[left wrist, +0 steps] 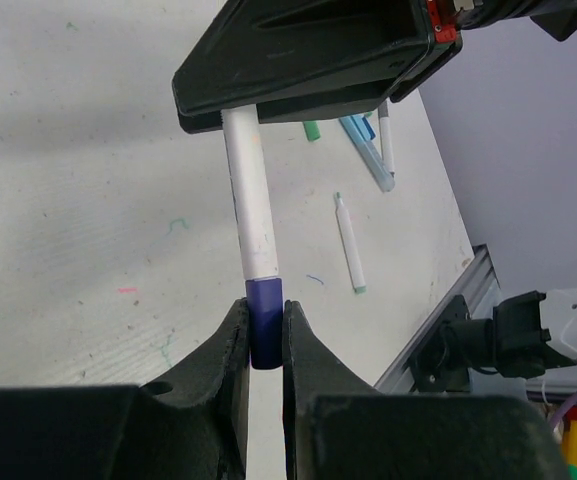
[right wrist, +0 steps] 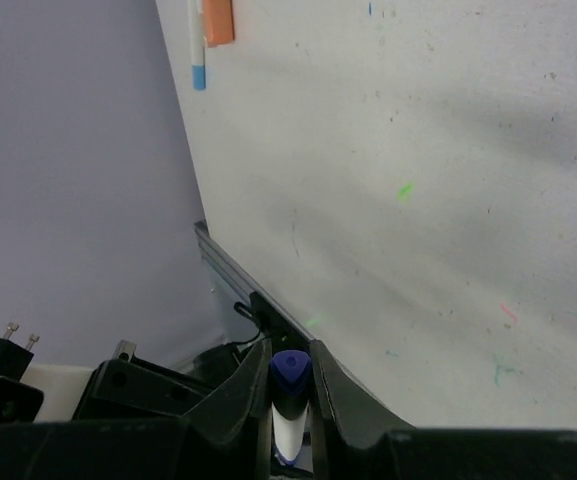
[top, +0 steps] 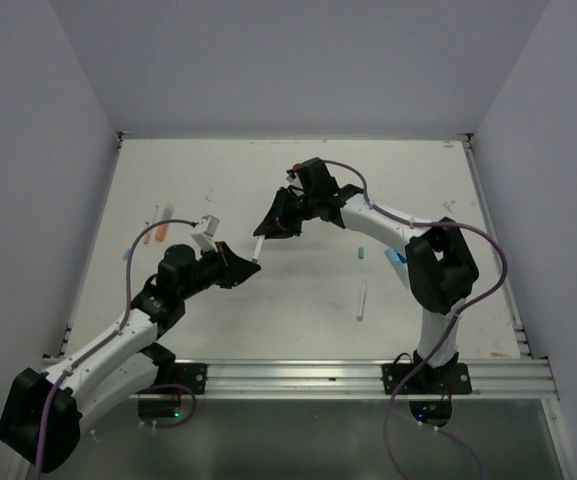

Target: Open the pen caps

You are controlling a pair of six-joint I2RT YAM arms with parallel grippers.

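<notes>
Step in hand: cap pull on one pen [top: 258, 250], held in the air above the table [top: 298, 310] between both arms.

L end effector [left wrist: 265, 340] is clamping the dark blue cap [left wrist: 265, 300], fingers pinching it on both sides. R end effector [right wrist: 291, 385] is gripping the white barrel [left wrist: 251, 200] at the opp. end. Cap is sitting fully on the barrel, no gap showing at the join. Loose pens [left wrist: 348, 245] are lying on the table to the right.

Assessment: next move is calling for a straight pull apart along the pen axis, both grips holding firm. Any sideways load is risking a slip or a bent barrel.
</notes>
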